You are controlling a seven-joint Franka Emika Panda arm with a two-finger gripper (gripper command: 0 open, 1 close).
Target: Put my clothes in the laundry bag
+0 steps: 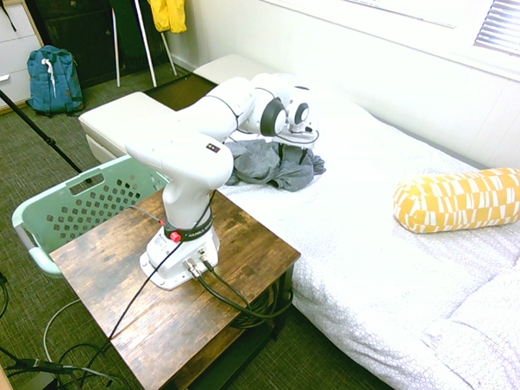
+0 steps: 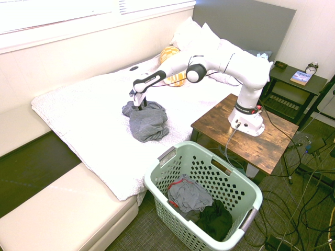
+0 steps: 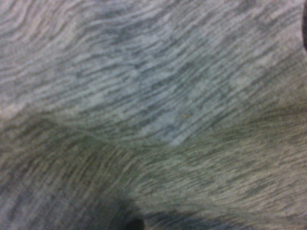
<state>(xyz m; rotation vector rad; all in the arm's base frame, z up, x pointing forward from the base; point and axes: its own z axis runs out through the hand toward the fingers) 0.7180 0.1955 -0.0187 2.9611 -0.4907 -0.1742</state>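
A: Clothes [image 2: 147,121]: 1 dark grey garment, rumpled in a heap on the white bed [image 2: 94,112], near the edge that faces the tabletop [image 2: 246,133]. Soft, limp, light by the look of it. No stiff part, nothing fragile. It will sag and trail when lifted.

B: Where to take hold?

A: On a raised fold near the top of the heap, where the cloth bunches thick. A flat single layer could slip out, or the bedcover could get pinched along with it.

B: Claw?

A: Claw [image 2: 139,104] points down, right at the top of the heap, jaws apart, nothing held. Contact with the cloth: cannot tell.

B: Laundry bag?

A: Mint-green laundry bag [image 2: 246,189] on the floor beside the tabletop, well apart from the heap. It already holds grey, red and dark cloth.

B: Hard to make out?

A: Fingertips merge with the dark fabric in the second exterior view. In the first, the arm hides the claw and part of the heap. Wrist view: blurred grey weave only.
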